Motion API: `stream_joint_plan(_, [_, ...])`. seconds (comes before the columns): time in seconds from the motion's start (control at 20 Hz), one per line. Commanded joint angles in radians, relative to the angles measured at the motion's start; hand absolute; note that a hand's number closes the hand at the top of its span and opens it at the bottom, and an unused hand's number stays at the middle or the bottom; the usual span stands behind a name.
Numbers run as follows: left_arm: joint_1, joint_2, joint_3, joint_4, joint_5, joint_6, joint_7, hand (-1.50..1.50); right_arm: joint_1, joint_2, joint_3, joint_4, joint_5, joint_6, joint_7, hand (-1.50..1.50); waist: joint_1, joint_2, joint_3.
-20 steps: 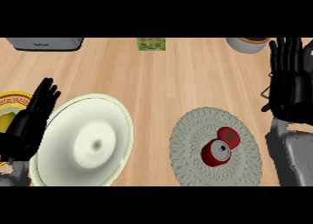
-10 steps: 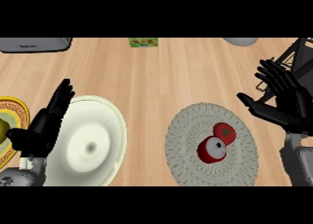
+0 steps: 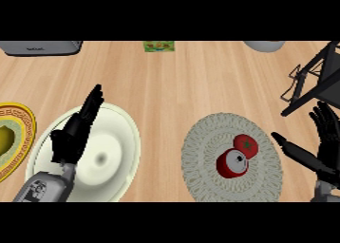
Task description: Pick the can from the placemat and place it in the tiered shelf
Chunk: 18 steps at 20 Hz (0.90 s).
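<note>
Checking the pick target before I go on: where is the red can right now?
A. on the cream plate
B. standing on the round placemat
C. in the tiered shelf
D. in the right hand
B: the red can stands upright on the round placemat, with the right hand open beside it and apart from it.

I'm looking down at a kitchen: a pale wood-plank bench (image 3: 201, 80) carries tableware. Around the round woven placemat (image 3: 201, 156), a cream plate (image 3: 120, 142) lies to its left, a yellow patterned plate (image 3: 12, 123) farther left, and a black wire shelf (image 3: 320, 76) stands up-right of it.
</note>
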Motion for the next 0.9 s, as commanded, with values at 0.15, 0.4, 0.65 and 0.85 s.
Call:
stream_joint_plan(0.15, [0.008,-0.025,-0.001,0.038,-0.029,-0.019,-0.05,0.0,0.084,-0.136,0.073,-0.083,-0.001,0.229,0.064,-1.5,0.015,-0.002,-0.002])
stream_joint_plan(0.4, [-0.001,-0.032,0.011,0.057,-0.038,-0.026,-0.042,0.0,0.095,-0.229,0.157,-0.324,0.107,0.218,0.33,-1.5,0.016,-0.004,-0.003])
stream_joint_plan(0.65, [-0.037,-0.052,0.031,0.114,-0.035,-0.039,-0.062,0.0,0.099,-0.345,0.193,-0.564,0.129,0.297,0.621,-1.5,0.009,-0.004,-0.004])
stream_joint_plan(0.85, [-0.032,-0.063,0.008,0.079,-0.05,-0.025,-0.004,0.0,0.049,-0.443,0.278,-0.594,0.2,0.399,0.784,-1.5,0.023,-0.004,-0.004])
